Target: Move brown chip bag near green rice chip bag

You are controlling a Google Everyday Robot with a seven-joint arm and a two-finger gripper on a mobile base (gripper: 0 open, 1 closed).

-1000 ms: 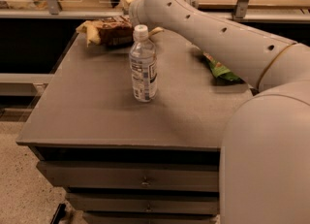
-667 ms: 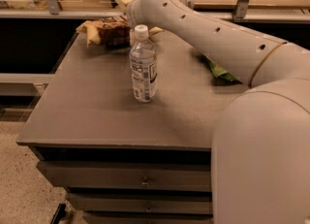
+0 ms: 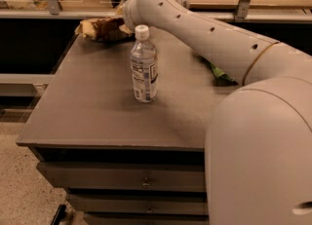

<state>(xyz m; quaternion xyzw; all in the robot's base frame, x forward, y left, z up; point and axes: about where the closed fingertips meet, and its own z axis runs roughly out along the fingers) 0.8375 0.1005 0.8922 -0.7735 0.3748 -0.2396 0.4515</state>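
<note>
1. Gripper [image 3: 125,16] is out at the far left of the table [image 3: 87,117], tucked behind the wrist of the arm [image 3: 204,29]. From here I cannot tell whether it is wide, narrow or holding anything.
2. Nearest on the top, the bottle [image 3: 144,65] stands upright a little left of centre, with the arm crossing behind and above its cap.
3. Further back, at the table's 3 o'clock edge, a sliver of the green bag [image 3: 218,71] peeks out from under the arm. Most of it is hidden.
4. Farthest of all, the brown bag [image 3: 103,27] lies in the 11 o'clock corner by the back edge. Its long axis runs 9 to 3, and a tan end points towards 9.
5. Here is the relation that counts: the brown bag sits at the gripper's 9 o'clock, right up against it, with its right end disappearing behind the wrist. Contact looks likely but cannot be confirmed.
6. From the brown bag, the green one lies at about 4 o'clock, well apart. By my reading the carry should pass behind the bottle, and a low swing could clip its cap.
</note>
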